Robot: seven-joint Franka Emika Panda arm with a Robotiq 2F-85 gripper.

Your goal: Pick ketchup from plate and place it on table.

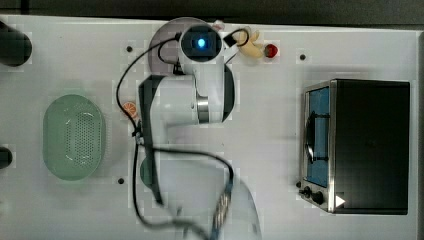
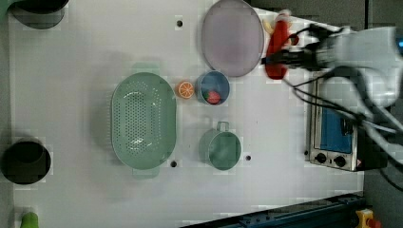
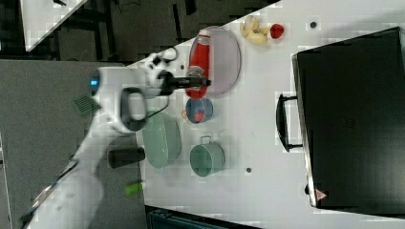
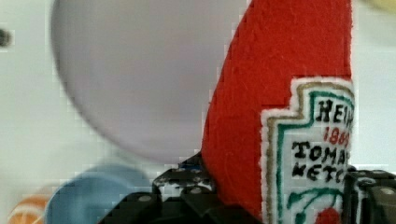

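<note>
The gripper is clamped on the ketchup, its black fingers pressed to either side of the bottle's lower body. In the wrist view the red felt surface and the pale label fill the space between the jaws.

In the left view the ketchup hangs in the gripper just past the plate's right rim, cap end toward the far table edge. It appears lifted off the plate; whether any part touches the table cannot be told. In the right view the bottle overlaps the left part of the plate, with the gripper across its lower end.

The plate's surface is bare in the left view and the wrist view. In the top view the arm covers most of the plate and the bottle.

Other items on the table, left view: a blue bowl with a small red fruit inside, just below the plate; an orange slice touching the bowl's left side; a green basket further left; a green cup below the bowl; a toaster oven at the right. Yellow pieces and a strawberry lie beside the plate in the top view.
</note>
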